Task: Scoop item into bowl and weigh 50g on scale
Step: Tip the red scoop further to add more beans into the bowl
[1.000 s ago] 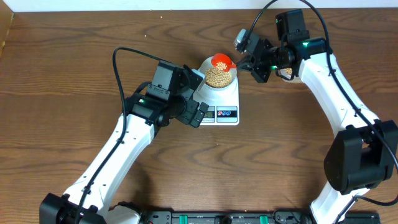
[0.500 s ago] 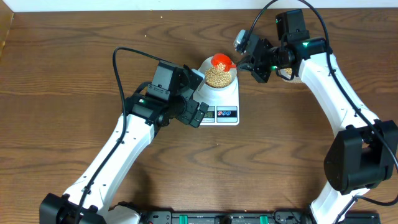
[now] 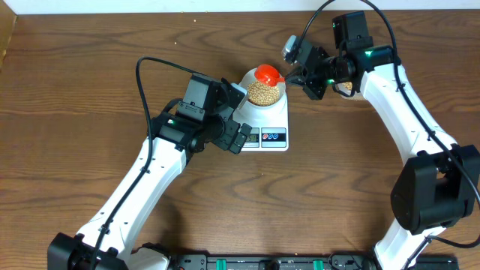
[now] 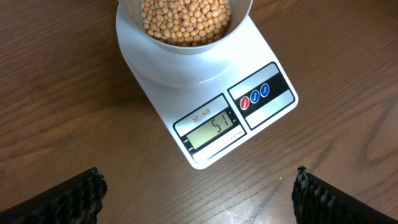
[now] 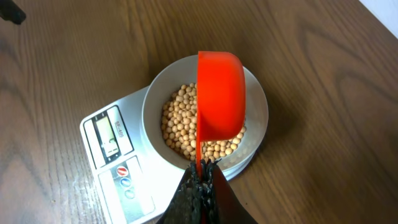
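The white scale (image 3: pixel 271 124) stands mid-table; its display (image 4: pixel 212 130) reads 51. The pale bowl (image 3: pixel 247 79) sits on it, holding the tan beans (image 3: pixel 263 92), also seen in the left wrist view (image 4: pixel 185 20) and right wrist view (image 5: pixel 180 127). My right gripper (image 5: pixel 202 171) is shut on the handle of an orange scoop (image 5: pixel 220 94), which is turned over above the bowl's far side; the scoop also shows in the overhead view (image 3: pixel 266 73). My left gripper (image 3: pixel 238 133) is open and empty, well above the table just left of the scale's front.
The brown wooden table (image 3: pixel 90 90) stretches around the scale. A pale wall edge (image 3: pixel 150 6) runs along the back. The clear tub is partly hidden behind my right gripper.
The orange scoop has tipped a little further over the bowl. The arms have hardly moved.
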### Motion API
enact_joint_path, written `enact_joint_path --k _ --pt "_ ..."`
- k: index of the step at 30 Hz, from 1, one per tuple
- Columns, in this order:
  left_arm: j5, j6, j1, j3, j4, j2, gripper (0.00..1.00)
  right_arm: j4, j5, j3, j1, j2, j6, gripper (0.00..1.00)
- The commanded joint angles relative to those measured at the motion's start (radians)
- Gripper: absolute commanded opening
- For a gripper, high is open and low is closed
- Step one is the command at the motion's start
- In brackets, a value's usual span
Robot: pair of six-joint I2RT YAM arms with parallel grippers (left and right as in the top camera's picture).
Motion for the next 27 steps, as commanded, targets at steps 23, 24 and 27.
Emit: enact_joint_path --k 23,24,27 --pt "0.008 0.009 0.002 0.0 -0.003 0.0 0.98 0.027 0.047 0.019 0.008 -0.021 0.145 0.01" --pt "0.008 0.009 0.002 0.0 -0.003 0.0 0.98 0.027 0.063 0.019 0.013 -0.018 0.145 0.01" --pt "0.008 0.009 0.002 0.0 -0.003 0.0 0.98 0.027 0.094 0.019 0.028 -0.006 0.144 0.01"
